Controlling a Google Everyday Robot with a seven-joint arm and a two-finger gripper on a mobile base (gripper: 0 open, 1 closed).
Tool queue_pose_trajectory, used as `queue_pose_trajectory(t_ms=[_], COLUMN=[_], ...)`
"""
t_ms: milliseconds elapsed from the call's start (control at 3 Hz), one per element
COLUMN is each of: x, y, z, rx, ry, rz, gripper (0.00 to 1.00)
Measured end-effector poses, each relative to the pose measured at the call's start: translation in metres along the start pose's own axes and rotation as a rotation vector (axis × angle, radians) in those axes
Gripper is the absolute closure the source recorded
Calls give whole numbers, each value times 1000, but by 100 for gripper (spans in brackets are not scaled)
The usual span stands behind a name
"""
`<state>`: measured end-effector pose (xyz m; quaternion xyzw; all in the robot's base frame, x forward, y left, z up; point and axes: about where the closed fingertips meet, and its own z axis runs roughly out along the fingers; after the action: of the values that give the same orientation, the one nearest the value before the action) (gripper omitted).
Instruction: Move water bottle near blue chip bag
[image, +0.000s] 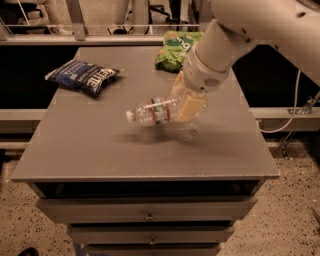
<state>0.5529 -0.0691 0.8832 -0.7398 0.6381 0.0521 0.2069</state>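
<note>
Hand (189, 103) grips clear ribbed water bottle (152, 111) over tabletop (100, 147) ctr; carry level twd navy blue chip bag (82, 76), rear-left corner.

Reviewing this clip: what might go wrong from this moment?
The tool, above the middle of the table, grips the water bottle near its base, cap end sticking out sideways; it may pivot or slip out. Carried low toward the blue chip bag, the cap could shove the bag aside.
</note>
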Motion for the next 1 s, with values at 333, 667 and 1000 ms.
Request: queue_pose_trajectory(t_ms=[333, 667, 1000], x=[-11, -26, -46], y=[-53, -96, -126], z=[6, 17, 33], rx=[55, 110, 149], ry=[-18, -49, -73], rz=[-37, -69, -114], gripper=[100, 100, 100])
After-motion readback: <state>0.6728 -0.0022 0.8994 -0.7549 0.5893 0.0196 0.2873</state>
